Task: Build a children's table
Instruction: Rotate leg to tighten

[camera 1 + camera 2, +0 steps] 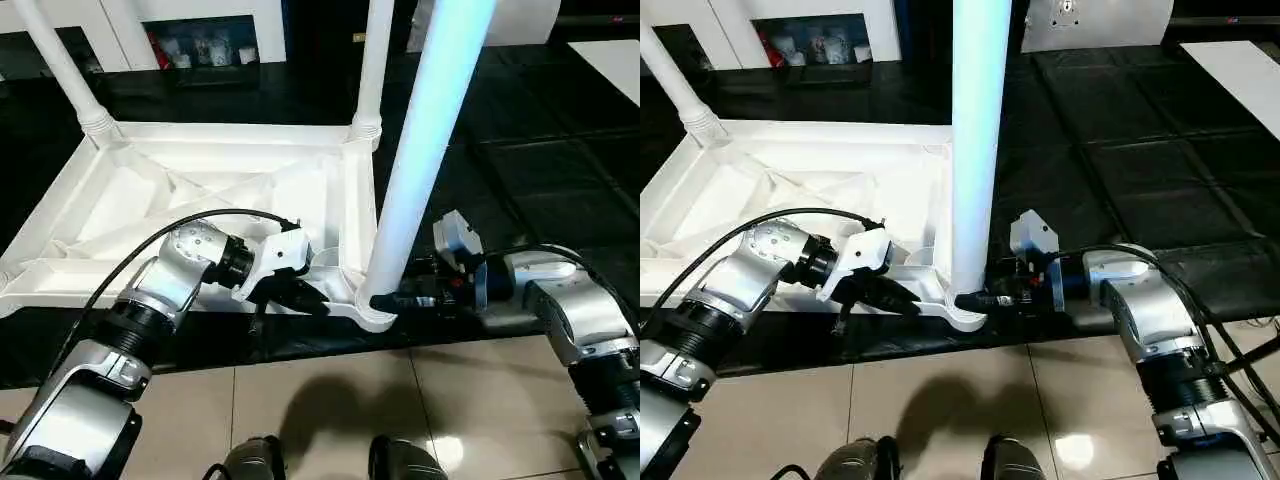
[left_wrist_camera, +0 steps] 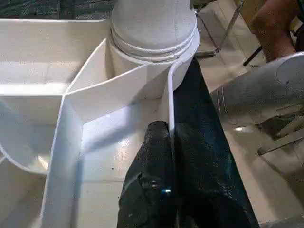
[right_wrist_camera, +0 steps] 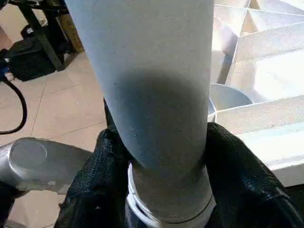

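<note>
I see a black work surface (image 1: 520,120) over a tan tile floor (image 1: 330,400). One upside-down table top (image 1: 200,190) has three legs (image 1: 430,140) standing. My left gripper (image 2: 168,142) pinches its rim; my right gripper (image 3: 161,156) hugs the nearest leg.

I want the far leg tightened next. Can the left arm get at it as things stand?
Probably not at once: the left gripper is pinched on the tabletop's near rim, and the far leg stands across the tabletop.

Head stereo pair looking down over the near leg (image 1: 430,150), both wrist cameras viewing its socket close up
</note>
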### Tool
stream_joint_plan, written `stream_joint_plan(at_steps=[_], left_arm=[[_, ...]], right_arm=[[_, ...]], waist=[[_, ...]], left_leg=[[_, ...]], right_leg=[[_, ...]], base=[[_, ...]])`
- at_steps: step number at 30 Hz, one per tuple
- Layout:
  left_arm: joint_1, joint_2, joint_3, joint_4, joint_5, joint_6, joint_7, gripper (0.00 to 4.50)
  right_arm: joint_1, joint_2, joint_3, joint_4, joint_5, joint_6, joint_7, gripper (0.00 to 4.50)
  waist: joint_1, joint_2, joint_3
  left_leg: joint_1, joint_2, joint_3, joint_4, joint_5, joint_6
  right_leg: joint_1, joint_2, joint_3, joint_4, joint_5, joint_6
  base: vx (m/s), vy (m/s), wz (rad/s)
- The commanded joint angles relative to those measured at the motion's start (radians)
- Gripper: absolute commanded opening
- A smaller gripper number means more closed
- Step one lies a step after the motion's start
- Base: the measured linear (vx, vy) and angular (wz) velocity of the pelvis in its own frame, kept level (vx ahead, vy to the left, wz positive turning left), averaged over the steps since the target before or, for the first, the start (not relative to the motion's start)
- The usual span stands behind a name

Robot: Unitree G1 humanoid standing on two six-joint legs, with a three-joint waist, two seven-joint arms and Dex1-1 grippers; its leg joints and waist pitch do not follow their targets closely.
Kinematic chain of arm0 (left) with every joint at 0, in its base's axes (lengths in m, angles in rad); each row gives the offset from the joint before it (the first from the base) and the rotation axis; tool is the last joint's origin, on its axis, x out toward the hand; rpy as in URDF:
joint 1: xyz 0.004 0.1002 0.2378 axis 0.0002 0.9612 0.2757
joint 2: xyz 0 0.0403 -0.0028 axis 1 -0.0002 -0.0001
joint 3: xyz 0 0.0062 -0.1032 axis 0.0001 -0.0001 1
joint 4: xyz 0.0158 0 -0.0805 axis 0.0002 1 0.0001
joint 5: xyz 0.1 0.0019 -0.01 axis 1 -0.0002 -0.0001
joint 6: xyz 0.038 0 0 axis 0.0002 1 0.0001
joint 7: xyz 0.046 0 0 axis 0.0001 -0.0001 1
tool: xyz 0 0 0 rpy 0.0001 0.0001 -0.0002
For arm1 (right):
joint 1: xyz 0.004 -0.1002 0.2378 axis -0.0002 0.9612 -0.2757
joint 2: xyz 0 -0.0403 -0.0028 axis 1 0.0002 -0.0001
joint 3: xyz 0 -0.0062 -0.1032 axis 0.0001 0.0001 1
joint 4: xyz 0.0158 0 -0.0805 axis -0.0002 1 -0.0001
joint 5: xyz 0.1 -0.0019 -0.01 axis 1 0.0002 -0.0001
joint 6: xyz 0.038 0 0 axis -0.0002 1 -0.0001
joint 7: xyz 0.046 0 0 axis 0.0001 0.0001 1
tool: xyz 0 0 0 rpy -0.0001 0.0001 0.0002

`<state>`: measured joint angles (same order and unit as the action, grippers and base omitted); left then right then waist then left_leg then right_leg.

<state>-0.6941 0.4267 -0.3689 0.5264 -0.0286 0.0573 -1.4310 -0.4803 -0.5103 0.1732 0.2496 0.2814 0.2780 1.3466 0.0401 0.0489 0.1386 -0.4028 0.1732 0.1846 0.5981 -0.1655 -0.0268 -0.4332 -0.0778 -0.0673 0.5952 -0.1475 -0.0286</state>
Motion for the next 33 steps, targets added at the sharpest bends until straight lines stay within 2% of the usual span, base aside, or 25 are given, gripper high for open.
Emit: stream_joint_plan(at_steps=[1,4,5,6,7,9,11,12,14,15,16,17,18,20,22,23,24,25,27,33], left_arm=[[0.012,0.002,-0.031,-0.031,-0.006,-0.007,-0.057,0.0],[0.018,-0.006,-0.021,-0.037,-0.012,0.01,-0.036,0.0],[0.019,-0.019,-0.008,-0.041,-0.017,0.03,-0.003,0.0],[0.019,-0.021,-0.006,-0.042,-0.017,0.033,0.002,0.0],[0.017,-0.032,0.002,-0.044,-0.016,0.053,0.031,0.0],[0.009,-0.068,0.028,-0.052,-0.011,0.119,0.129,0.0],[-0.007,-0.126,0.067,-0.047,-0.007,0.162,0.261,0.0],[-0.014,-0.15,0.083,-0.044,-0.005,0.175,0.314,0.0],[-0.027,-0.199,0.108,-0.042,0.003,0.22,0.42,0.0],[-0.034,-0.222,0.116,-0.038,0.01,0.24,0.469,0.0],[-0.036,-0.227,0.118,-0.036,0.012,0.244,0.48,0.0],[-0.053,-0.266,0.135,-0.016,0.026,0.274,0.573,0.0],[-0.058,-0.28,0.143,-0.011,0.033,0.285,0.603,0.0],[-0.078,-0.32,0.165,0.025,0.047,0.282,0.694,0.0],[-0.092,-0.34,0.169,0.047,0.067,0.27,0.748,0.0],[-0.098,-0.345,0.165,0.051,0.078,0.25,0.762,0.0],[-0.099,-0.346,0.163,0.052,0.08,0.246,0.764,0.0],[-0.1,-0.347,0.162,0.051,0.08,0.245,0.766,0.0],[-0.091,-0.33,0.149,0.039,0.088,0.236,0.74,0.0],[-0.079,-0.281,0.125,0.038,0.088,0.193,0.662,0.0]], right_arm=[[-0.007,0.009,0.016,-0.013,0.032,0.02,0.031,1.99],[0.016,0.027,0.008,-0.051,0.052,0.049,0.002,1.98],[0.033,0.044,0.005,-0.078,0.048,0.082,-0.05,1.98],[0.034,0.046,0.005,-0.081,0.047,0.086,-0.057,1.98],[0.039,0.061,0.003,-0.088,0.031,0.093,-0.104,1.98],[0.048,0.112,-0.007,-0.104,-0.024,0.113,-0.258,1.98],[0.039,0.19,-0.043,-0.094,-0.054,0.146,-0.426,1.98],[0.035,0.22,-0.057,-0.091,-0.063,0.158,-0.487,1.98],[0.021,0.291,-0.088,-0.084,-0.1,0.195,-0.642,1.97],[0.012,0.327,-0.104,-0.076,-0.121,0.205,-0.725,1.97],[0.01,0.335,-0.108,-0.074,-0.124,0.206,-0.741,1.97],[-0.003,0.394,-0.137,-0.061,-0.139,0.217,-0.86,1.96],[-0.006,0.413,-0.146,-0.06,-0.141,0.222,-0.893,1.96],[-0.022,0.446,-0.139,-0.034,-0.2,0.225,-0.998,1.96],[-0.024,0.472,-0.146,-0.024,-0.206,0.212,-1.034,1.96],[-0.019,0.483,-0.157,-0.028,-0.187,0.182,-1.025,1.96],[-0.019,0.485,-0.16,-0.03,-0.185,0.174,-1.025,1.96],[-0.018,0.486,-0.162,-0.032,-0.185,0.171,-1.026,2.31],[0.0,0.475,-0.161,-0.062,-0.17,0.187,-0.986,2.68],[0.025,0.402,-0.167,-0.078,-0.164,0.143,-0.917,3.11]], waist=[[-0.003,-0.017,-0.098],[-0.003,-0.014,-0.099],[-0.004,-0.015,-0.098],[-0.003,-0.01,-0.098],[-0.004,-0.014,-0.098],[-0.011,-0.01,-0.091],[-0.016,-0.011,-0.088],[-0.024,-0.011,-0.089],[-0.035,-0.013,-0.089],[-0.04,-0.009,-0.088],[-0.05,-0.011,-0.089],[-0.057,-0.013,-0.09],[-0.061,-0.012,-0.089],[-0.064,-0.012,-0.09],[-0.065,-0.013,-0.089],[-0.062,-0.017,-0.09],[-0.06,-0.017,-0.09],[-0.059,-0.015,-0.092],[-0.059,-0.014,-0.091],[-0.06,-0.014,-0.089]], left_leg=[[0.023,0.051,-0.014,-0.058,-0.129,0.132],[0.022,0.052,-0.016,-0.059,-0.122,0.134],[0.023,0.052,-0.015,-0.059,-0.124,0.135],[0.024,0.052,-0.014,-0.059,-0.126,0.134],[0.023,0.051,-0.015,-0.06,-0.134,0.127],[0.026,0.05,-0.018,-0.064,-0.167,0.094],[0.027,0.047,-0.017,-0.064,-0.193,0.074],[0.024,0.045,-0.022,-0.065,-0.203,0.047],[0.023,0.044,-0.022,-0.067,-0.205,0.045],[0.021,0.043,-0.023,-0.067,-0.204,0.044],[0.022,0.041,-0.02,-0.065,-0.203,0.048],[0.019,0.036,-0.019,-0.062,-0.2,0.055],[0.019,0.035,-0.019,-0.062,-0.196,0.056],[0.019,0.03,-0.015,-0.058,-0.186,0.069],[0.02,0.029,-0.016,-0.059,-0.184,0.075],[0.021,0.031,-0.014,-0.059,-0.179,0.087],[0.021,0.033,-0.015,-0.059,-0.172,0.092],[0.018,0.034,-0.016,-0.06,-0.153,0.105],[0.018,0.036,-0.016,-0.06,-0.149,0.122],[0.018,0.037,-0.016,-0.061,-0.172,0.12]], right_leg=[[0.07,-0.063,0.046,-0.064,-0.225,-0.252],[0.071,-0.063,0.045,-0.061,-0.207,-0.257],[0.07,-0.062,0.046,-0.063,-0.206,-0.257],[0.069,-0.062,0.046,-0.064,-0.209,-0.259],[0.07,-0.062,0.045,-0.065,-0.223,-0.255],[0.065,-0.062,0.044,-0.071,-0.287,-0.243],[0.062,-0.062,0.044,-0.078,-0.342,-0.225],[0.066,-0.062,0.041,-0.078,-0.379,-0.204],[0.064,-0.06,0.042,-0.08,-0.359,-0.202],[0.065,-0.059,0.043,-0.078,-0.348,-0.204],[0.062,-0.057,0.043,-0.079,-0.332,-0.208],[0.065,-0.058,0.043,-0.082,-0.329,-0.205],[0.064,-0.058,0.043,-0.082,-0.33,-0.204],[0.062,-0.055,0.042,-0.088,-0.341,-0.191],[0.063,-0.054,0.041,-0.09,-0.34,-0.185],[0.063,-0.055,0.043,-0.092,-0.328,-0.182],[0.064,-0.056,0.043,-0.09,-0.316,-0.184],[0.066,-0.055,0.043,-0.084,-0.281,-0.192],[0.067,-0.054,0.042,-0.081,-0.245,-0.208],[0.068,-0.057,0.042,-0.083,-0.277,-0.204]], base=[[0.0,0.0,0.0],[0.0,0.0,0.0],[0.0,0.0,0.0],[0.0,0.0,0.0],[0.0,0.0,0.0],[0.0,0.0,0.0],[0.0,0.0,0.0],[0.0,0.0,0.0],[0.0,0.0,0.0],[0.0,0.0,0.0],[0.0,0.0,0.0],[0.0,0.0,0.0],[0.0,0.0,0.0],[0.0,0.0,0.0],[0.0,0.0,0.0],[0.0,0.0,0.0],[0.0,0.0,0.0],[0.0,0.0,0.0],[0.0,0.0,0.0],[0.0,0.0,0.0]])
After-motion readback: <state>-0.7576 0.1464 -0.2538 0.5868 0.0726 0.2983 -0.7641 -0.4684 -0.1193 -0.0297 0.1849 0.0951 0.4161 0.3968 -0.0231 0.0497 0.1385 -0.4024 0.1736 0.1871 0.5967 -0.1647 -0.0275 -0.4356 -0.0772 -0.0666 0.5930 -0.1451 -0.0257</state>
